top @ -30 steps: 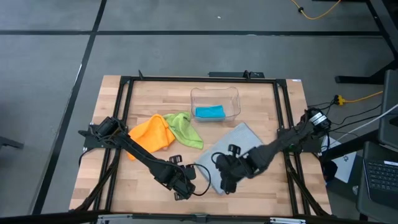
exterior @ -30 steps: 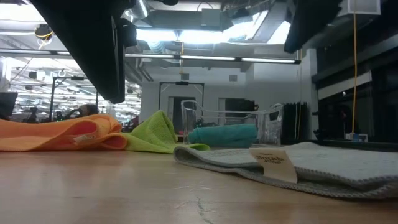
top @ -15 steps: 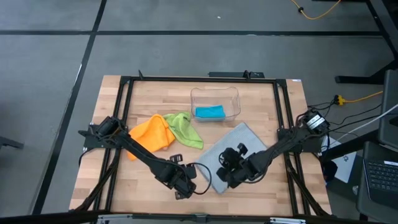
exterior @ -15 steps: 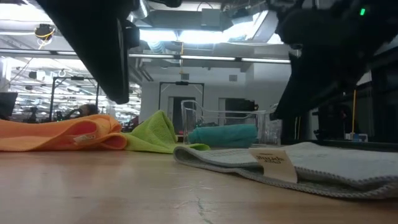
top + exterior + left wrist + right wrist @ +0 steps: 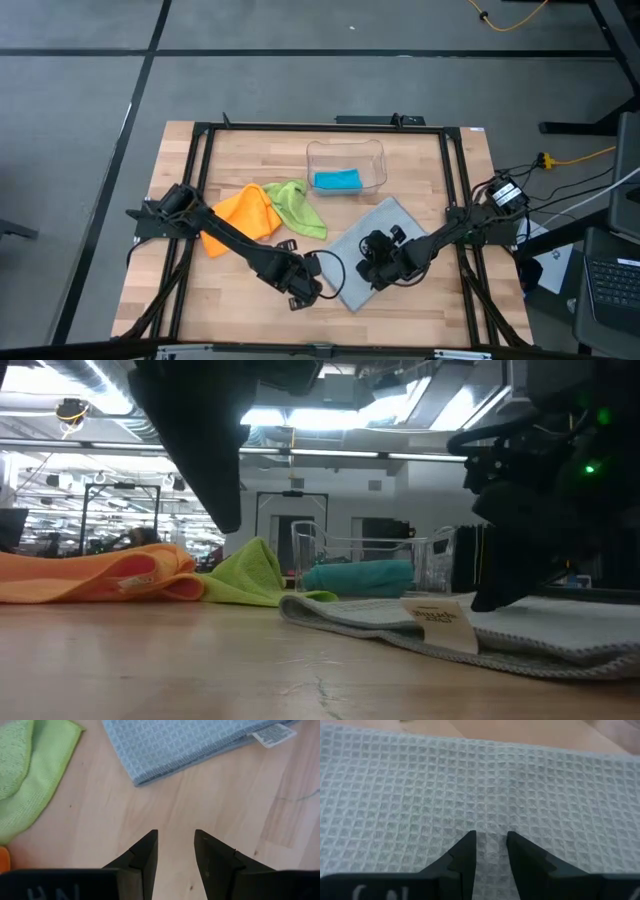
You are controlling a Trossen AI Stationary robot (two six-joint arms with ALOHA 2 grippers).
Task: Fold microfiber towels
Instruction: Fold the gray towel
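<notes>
The pale grey-blue towel lies folded flat on the table right of centre, its white label at the near edge. My right gripper is open a little, with its tips down on the towel's middle. My left gripper is open and empty above bare wood just left of the towel's near-left corner. The orange towel and lime green towel lie crumpled together on the left. The teal towel lies in the clear bin. My right gripper sets its two slightly parted fingertips on the towel's top face, well in from its edges, coming steeply from above. In the low view the finger reaches the cloth's surface. The towel lies flat on the table, not lifted.
The clear plastic bin stands at the far middle of the table. A black frame runs around the tabletop. Bare wood lies near the front left.
My right gripper has moved from the towel's near edge toward the table's far-right side and come down onto the towel's top. My left gripper has shifted a little toward the towel. The towels have stayed where they were.
</notes>
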